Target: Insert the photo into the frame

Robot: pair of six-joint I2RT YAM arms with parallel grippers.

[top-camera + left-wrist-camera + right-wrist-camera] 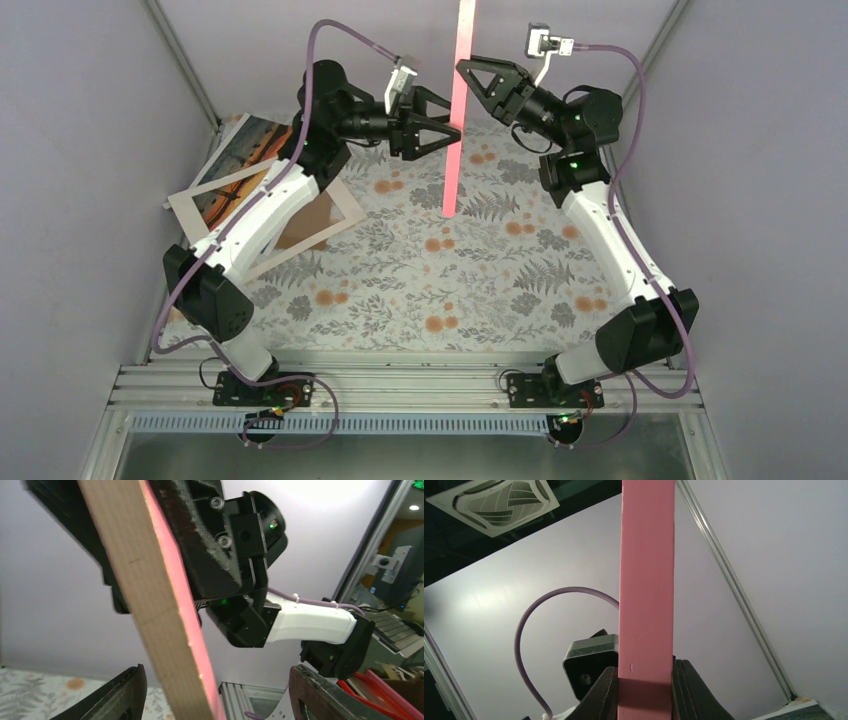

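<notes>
A cloth [420, 270] printed with grey ferns and orange flowers covered the table. At its left rear lay a white mat border [183, 212], turned at an angle, and a brown cardboard sheet [312, 222] showed through its opening. Plain lavender walls [760, 150] enclosed the space on three sides, with an aluminium rail [400, 385] running along the near edge. The right wrist view caught a square ceiling vent [494, 502] overhead. The left wrist view showed a keyboard [395, 625] beyond the enclosure.
</notes>
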